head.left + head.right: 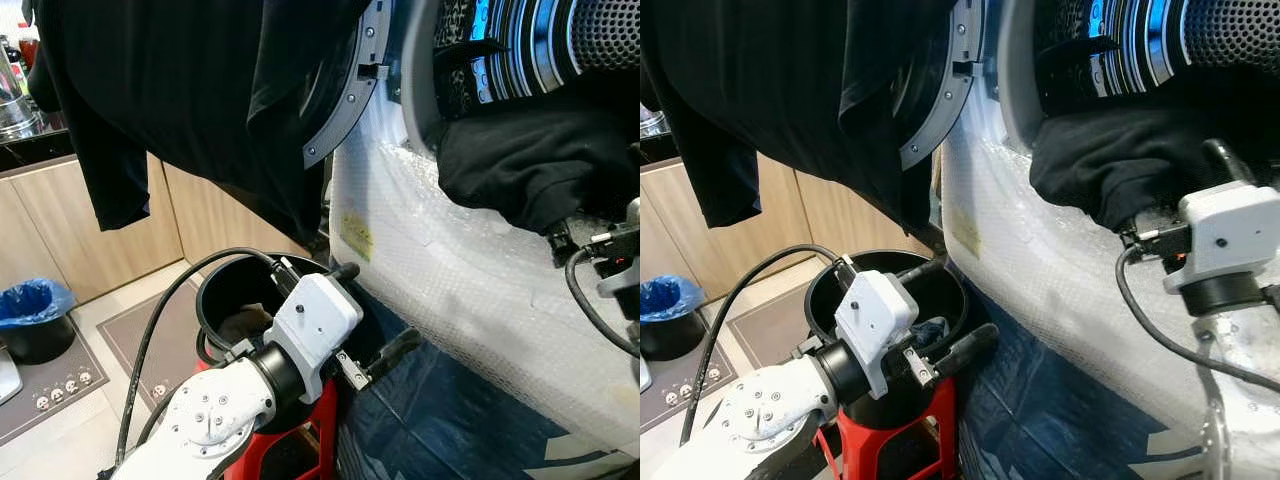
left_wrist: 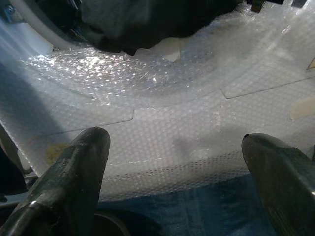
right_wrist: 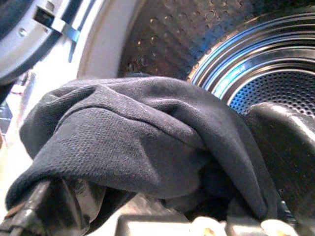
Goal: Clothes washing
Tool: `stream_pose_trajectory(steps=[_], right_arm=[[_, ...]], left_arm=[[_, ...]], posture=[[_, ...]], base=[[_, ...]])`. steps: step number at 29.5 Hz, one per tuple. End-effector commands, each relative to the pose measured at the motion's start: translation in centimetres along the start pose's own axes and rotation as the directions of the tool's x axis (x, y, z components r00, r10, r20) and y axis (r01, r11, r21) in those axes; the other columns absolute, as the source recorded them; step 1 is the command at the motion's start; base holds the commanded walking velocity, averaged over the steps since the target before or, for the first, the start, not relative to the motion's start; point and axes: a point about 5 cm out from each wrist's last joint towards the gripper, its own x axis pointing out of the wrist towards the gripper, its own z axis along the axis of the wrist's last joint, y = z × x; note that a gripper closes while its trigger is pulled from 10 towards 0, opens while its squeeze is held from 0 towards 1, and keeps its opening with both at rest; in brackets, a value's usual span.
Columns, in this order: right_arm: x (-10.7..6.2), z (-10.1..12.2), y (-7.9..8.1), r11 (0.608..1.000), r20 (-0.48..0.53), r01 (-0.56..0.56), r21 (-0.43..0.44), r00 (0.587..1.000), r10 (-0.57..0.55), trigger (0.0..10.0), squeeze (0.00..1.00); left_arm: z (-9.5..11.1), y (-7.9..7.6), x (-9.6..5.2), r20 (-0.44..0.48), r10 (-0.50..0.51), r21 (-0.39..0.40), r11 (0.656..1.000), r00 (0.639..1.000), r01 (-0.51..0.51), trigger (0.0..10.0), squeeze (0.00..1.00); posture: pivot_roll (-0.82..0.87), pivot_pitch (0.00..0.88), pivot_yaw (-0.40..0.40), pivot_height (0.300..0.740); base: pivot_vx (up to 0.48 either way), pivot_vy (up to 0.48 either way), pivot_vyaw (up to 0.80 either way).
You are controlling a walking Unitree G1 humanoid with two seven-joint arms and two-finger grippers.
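Observation:
The washer's drum (image 3: pixel 275 83) stands open, its front wrapped in bubble wrap (image 1: pixel 450 270). A bunched black garment (image 1: pixel 1110 170) sags over the drum's lower lip. My right gripper (image 3: pixel 162 196) is pressed into it. Its two fingers (image 3: pixel 288 147) stand wide apart with the cloth lying between and over them. My left gripper (image 1: pixel 375 312) hangs open and empty, low beside the machine's front and just over a black bucket (image 1: pixel 215 290). Some cloth (image 1: pixel 245 322) lies in the bucket. Another dark garment (image 1: pixel 180 90) is draped over the open door (image 1: pixel 350 110).
The bucket stands on a red stool (image 1: pixel 930 420). A blue sheet (image 1: pixel 450 420) covers the floor under the washer. A black bin with a blue liner (image 1: pixel 35 300) sits at the far left by wooden cabinets (image 1: pixel 60 220). Cables loop around my left forearm.

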Motion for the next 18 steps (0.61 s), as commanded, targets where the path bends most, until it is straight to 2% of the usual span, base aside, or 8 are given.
stream_pose_trajectory(steps=[1,7,8,9,10,13,18], right_arm=[[0.0,0.1,-0.3,1.000,0.010,0.008,-0.019,1.000,-0.008,10.0,0.00],[0.0,-0.2,-0.4,0.999,0.033,-0.002,-0.037,0.999,0.004,10.0,0.00],[-0.2,-1.1,-2.4,0.980,0.009,0.108,-0.165,0.994,-0.108,10.0,0.00],[-0.9,-1.9,-4.4,0.938,0.024,0.171,-0.302,0.985,-0.171,10.0,0.00],[-0.9,-1.9,-4.4,0.938,0.024,0.171,-0.302,0.985,-0.171,10.0,0.00],[-2.1,-2.9,-4.4,0.971,0.024,0.134,-0.199,0.991,-0.132,10.0,0.00],[-2.4,-3.5,-3.8,0.975,0.008,0.114,-0.190,0.993,-0.114,10.0,0.00]], left_arm=[[0.2,0.0,0.1,0.014,-0.010,0.003,1.000,1.000,0.010,10.0,0.00],[0.2,0.0,0.1,0.014,-0.010,0.003,1.000,1.000,0.010,10.0,0.00],[0.2,0.1,0.1,0.015,-0.008,0.006,1.000,1.000,0.008,10.0,0.00],[0.2,0.1,0.1,0.014,-0.006,0.009,1.000,1.000,0.006,10.0,0.00],[0.2,0.1,0.1,0.014,-0.006,0.009,1.000,1.000,0.006,10.0,0.00],[0.2,0.2,0.1,0.014,-0.011,0.010,1.000,1.000,0.010,10.0,0.00],[0.2,0.2,0.2,0.016,-0.020,0.012,1.000,1.000,0.020,10.0,0.00]], posture=[[-0.04,0.021,-0.076,0.740],[-0.04,0.021,-0.076,0.740],[-0.04,0.018,-0.073,0.740],[-0.04,0.017,-0.068,0.740],[-0.04,0.017,-0.068,0.740],[-0.05,0.016,-0.061,0.740],[-0.05,0.016,-0.054,0.740]], base=[[0.000,0.000,0.00],[0.000,0.000,0.00],[0.000,0.000,0.00],[0.000,0.000,0.00],[0.000,0.000,0.00],[0.000,0.000,0.00],[0.000,0.000,0.00]])
